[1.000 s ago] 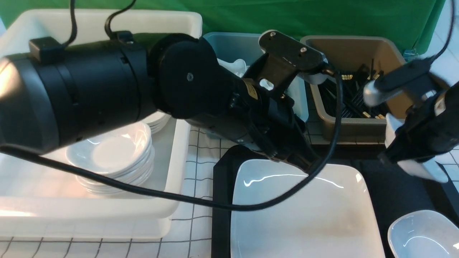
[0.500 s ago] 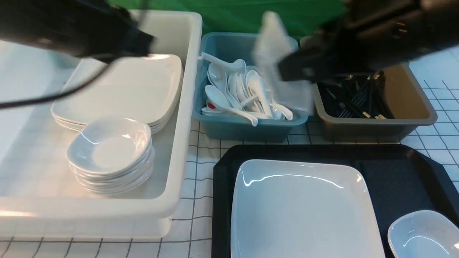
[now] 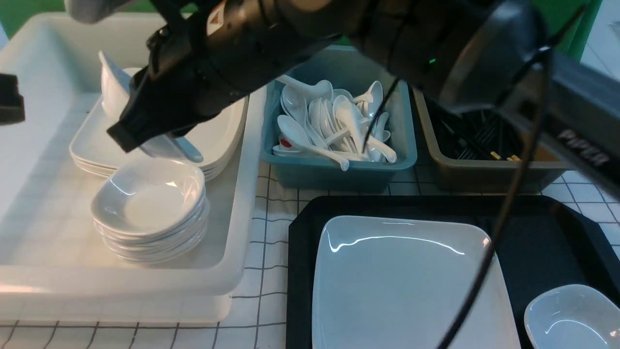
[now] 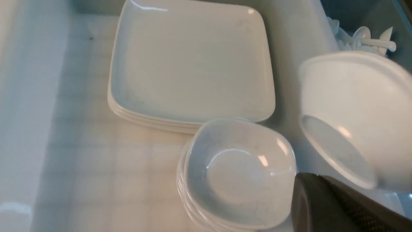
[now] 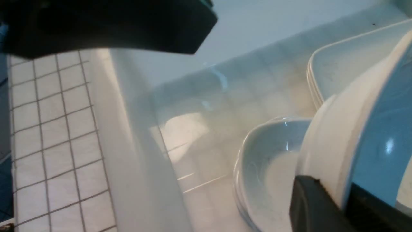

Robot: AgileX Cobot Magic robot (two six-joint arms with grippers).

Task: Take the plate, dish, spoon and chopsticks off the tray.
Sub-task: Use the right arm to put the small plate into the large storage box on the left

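Note:
My right gripper (image 3: 145, 140) is shut on the rim of a small white dish (image 3: 112, 87). It holds the dish tilted on edge, just above the stack of small dishes (image 3: 150, 203) in the white tub. The right wrist view shows the jaws (image 5: 349, 193) clamped on the dish (image 5: 334, 141). The large white plate (image 3: 407, 286) lies on the black tray (image 3: 533, 242), with another small dish (image 3: 566, 320) at the tray's near right corner. No spoon or chopsticks show on the tray. Only one finger (image 4: 318, 206) of my left gripper shows, with nothing in it.
The white tub (image 3: 232, 271) also holds a stack of square plates (image 4: 190, 64). A blue tub of white spoons (image 3: 334, 126) and a brown tub of black chopsticks (image 3: 479, 135) stand behind the tray. My right arm spans over both tubs.
My left arm has pulled back from the plate's far edge to the left. My right arm has swung the dish from the right side across to above the dish stack.

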